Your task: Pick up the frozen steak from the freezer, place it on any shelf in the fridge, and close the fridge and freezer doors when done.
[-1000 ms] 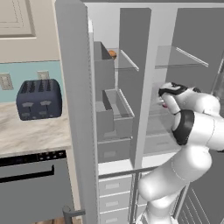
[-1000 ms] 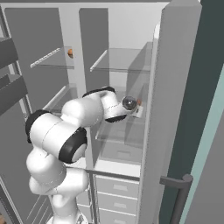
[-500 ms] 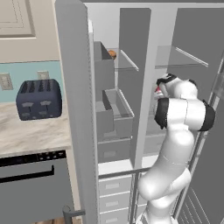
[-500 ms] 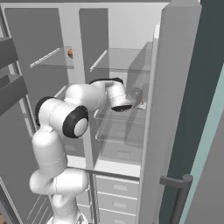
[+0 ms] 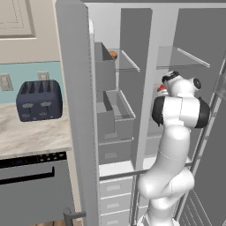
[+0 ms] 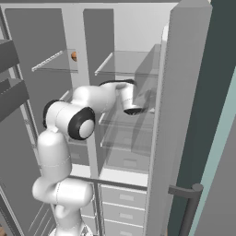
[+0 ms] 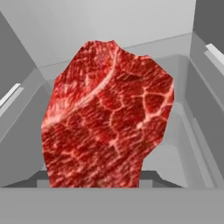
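You have one frozen steak (image 7: 107, 116) in front of the fingers, one dark toaster (image 5: 39, 99) on the counter and one small brown-orange round item (image 5: 113, 55) high up in the unit. Count two open doors, and one handle (image 6: 188, 203) in the right base view.

We see toaster (image 5: 39, 99) on counter (image 5: 31, 137), left of freezer (image 5: 115, 110). Fridge (image 5: 190, 66) left of freezer. Steak (image 7: 107, 116) sits between our gripper tips, inside freezer.

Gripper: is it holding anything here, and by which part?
The gripper is shut on the frozen steak. The hold is at the steak's lower end in the hand view; the exact contact spots are hidden.
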